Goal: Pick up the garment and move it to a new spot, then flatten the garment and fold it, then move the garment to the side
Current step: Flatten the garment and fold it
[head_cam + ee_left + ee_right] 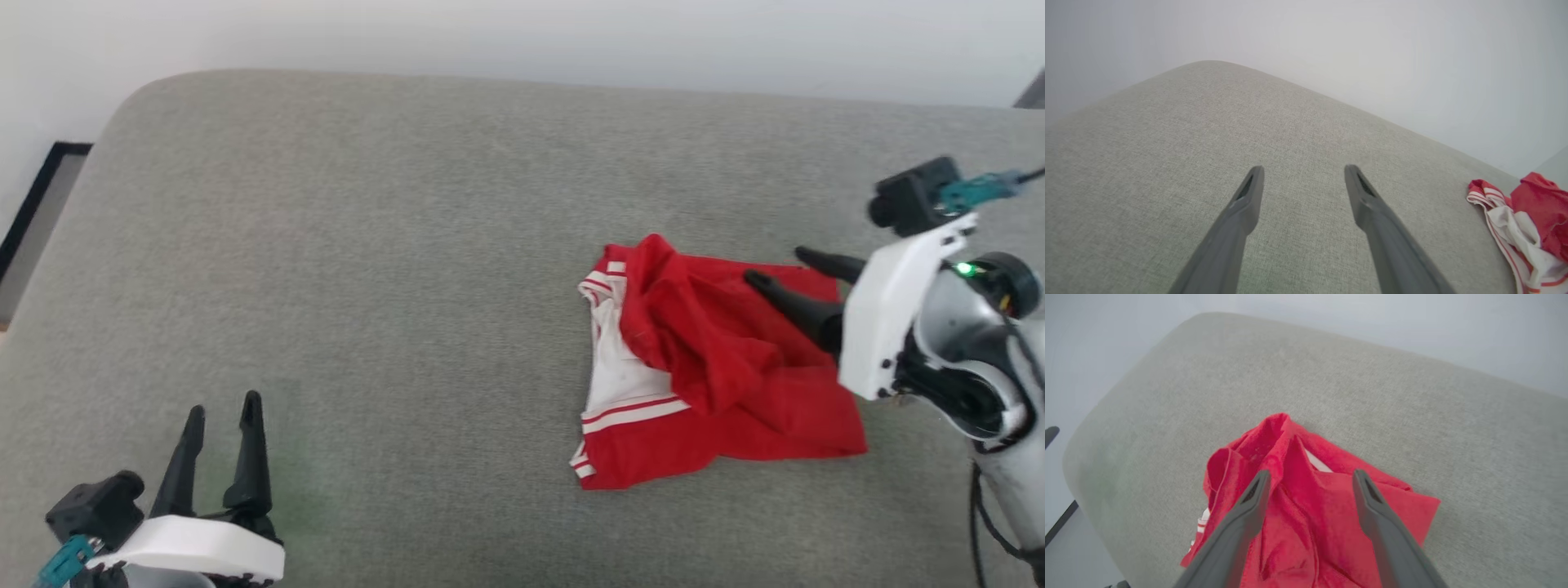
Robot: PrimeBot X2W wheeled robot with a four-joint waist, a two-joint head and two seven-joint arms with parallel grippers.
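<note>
The garment [718, 384] lies crumpled near the grey cushion's [367, 245] right edge, white wall [522, 33] beyond. We see left hand [224, 403] and right hand [774, 265] spread, empty.

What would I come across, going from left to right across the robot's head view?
Left tool → bare grey cushion → crumpled red-and-white garment → right arm's white wrist

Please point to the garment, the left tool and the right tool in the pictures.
garment [735, 392], head view, crumpled red middle.
left tool [224, 403], head view, midway between its fingertips.
right tool [775, 266], head view, midway between its fingertips.
</note>
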